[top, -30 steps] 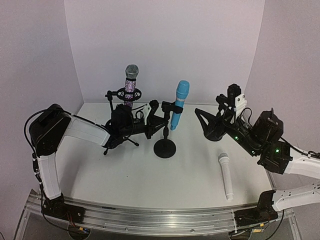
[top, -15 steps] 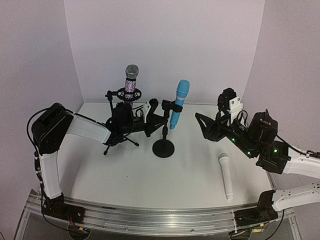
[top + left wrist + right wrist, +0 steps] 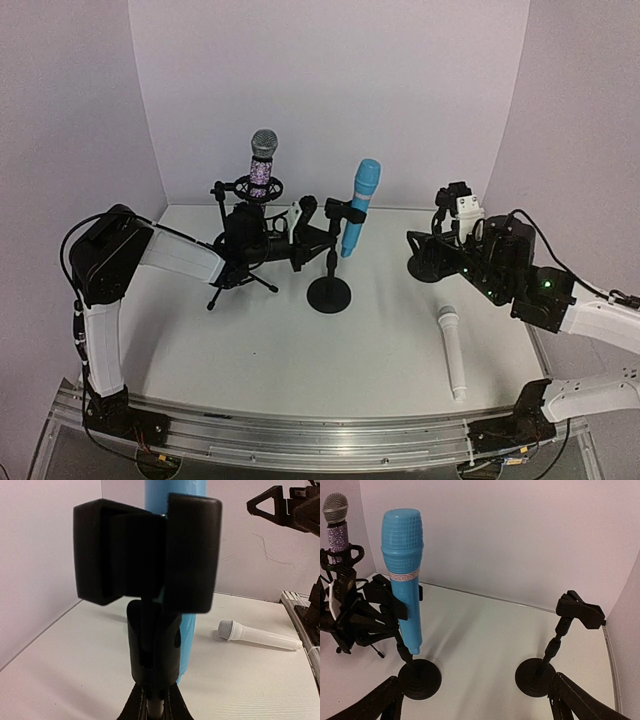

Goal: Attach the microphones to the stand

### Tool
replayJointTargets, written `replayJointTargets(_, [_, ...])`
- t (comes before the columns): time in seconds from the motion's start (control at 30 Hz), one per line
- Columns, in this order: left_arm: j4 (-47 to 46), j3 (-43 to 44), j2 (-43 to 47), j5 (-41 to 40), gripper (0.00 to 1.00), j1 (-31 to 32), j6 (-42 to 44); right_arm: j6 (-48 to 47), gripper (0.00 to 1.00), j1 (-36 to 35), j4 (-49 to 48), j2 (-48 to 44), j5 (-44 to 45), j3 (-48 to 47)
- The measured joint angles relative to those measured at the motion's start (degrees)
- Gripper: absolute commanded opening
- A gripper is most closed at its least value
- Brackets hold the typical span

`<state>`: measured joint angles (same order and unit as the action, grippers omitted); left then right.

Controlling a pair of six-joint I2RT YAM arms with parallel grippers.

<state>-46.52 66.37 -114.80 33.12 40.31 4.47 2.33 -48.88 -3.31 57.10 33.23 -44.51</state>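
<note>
Microphones: the glittery purple-silver one (image 3: 263,165) stands upright, mesh head up, in the shock-mount tripod (image 3: 238,185) at back left. The light blue one (image 3: 358,208) is clipped, slightly tilted, in the centre stand (image 3: 328,296). The white one (image 3: 452,350) lies flat on the table (image 3: 250,350), front right. Left gripper (image 3: 154,700) pinches the centre stand's post under the clip. Right gripper (image 3: 474,680) is spread wide, holding nothing. From above, the empty stand (image 3: 555,645) is mostly hidden behind the right arm. The glittery mic's lower body is hidden too.

Glitter mic (image 3: 261,178): purple-silver sparkle, silver mesh head.
Blue mic (image 3: 358,210): light blue; you'll see a pale patterned band under its head.
White mic (image 3: 453,352): white all over.
Mid stand (image 3: 329,296): black.
Table (image 3: 250,350): white.
Walls (image 3: 350,80): pale lilac.
</note>
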Motion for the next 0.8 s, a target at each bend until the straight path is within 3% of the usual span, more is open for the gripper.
replayJointTargets(0.13, [0.0,0.0,0.0,1.2,0.24,-0.1,0.1,2.8,0.98,1.6,3.0,0.4,-0.3,-0.1])
replayJointTargets(0.37, [1.0,-0.2,0.2,3.3,0.37,-0.6,1.6,6.6,0.98,4.8,6.5,2.6,-1.4,-1.6])
replayJointTargets(0.47, [1.7,-0.5,0.7,4.5,0.48,-0.9,1.9,8.5,0.97,7.4,9.2,4.4,-2.8,-3.8])
replayJointTargets(0.63, [3.9,-1.7,3.1,6.0,0.68,-1.3,2.9,11.7,0.87,15.1,13.5,7.4,-6.4,-7.0])
replayJointTargets(0.8, [6.5,-3.4,5.8,7.1,0.74,-1.4,4.3,13.0,0.79,24.3,15.4,9.3,-12.3,-7.7])
